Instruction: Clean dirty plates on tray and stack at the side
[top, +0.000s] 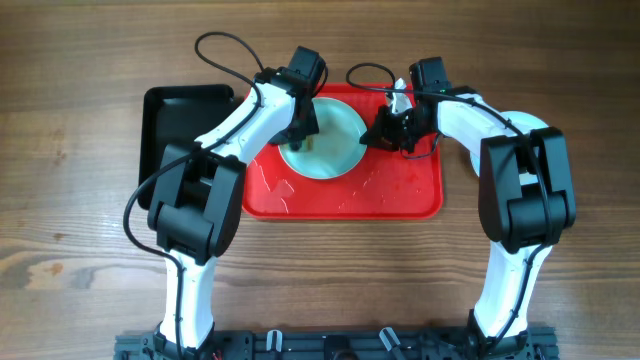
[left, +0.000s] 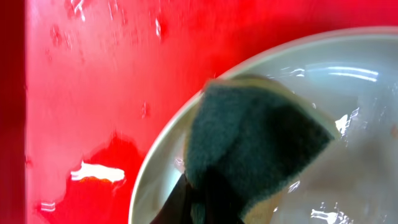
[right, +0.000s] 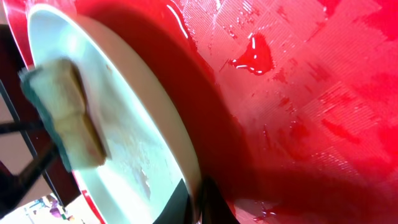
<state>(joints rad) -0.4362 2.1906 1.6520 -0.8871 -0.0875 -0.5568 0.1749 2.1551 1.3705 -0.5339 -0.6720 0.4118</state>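
Presently, apart from another plate to the right of the tray, 1 plate (top: 335, 150) is in view, pale blue-green and round. It lies on the tray (top: 400, 195), in the far half and slightly left of centre. Its surface is wet, with glints of water, and the right wrist view shows faint brownish traces on the plate (right: 134, 134).

A sponge (left: 255, 143) with a dark green scouring face and a cream backing rests on the plate's left part, overlapping the rim. The left gripper (top: 300, 133) is closed onto the sponge and has hold of it. In the left wrist view the dark fingers (left: 189, 208) show only at the bottom edge, under the sponge. In the right wrist view the sponge (right: 62, 112) lies flat against the plate's surface.

The right gripper (top: 381, 135) is at the plate's right rim, closed narrowly on it. One finger (right: 202, 199) is seen pressed over the edge. Whether that rim is lifted clear of the tray cannot be told.

The red tray floor (right: 298, 93) carries droplets and 1 small puddle to the right of the plate. Wet patches also show near the tray's left side (left: 93, 171).

A smaller black tray (top: 180, 120) sits just beside the red tray on the left, partly under the left arm. Both trays rest on a wooden table (top: 80, 260).
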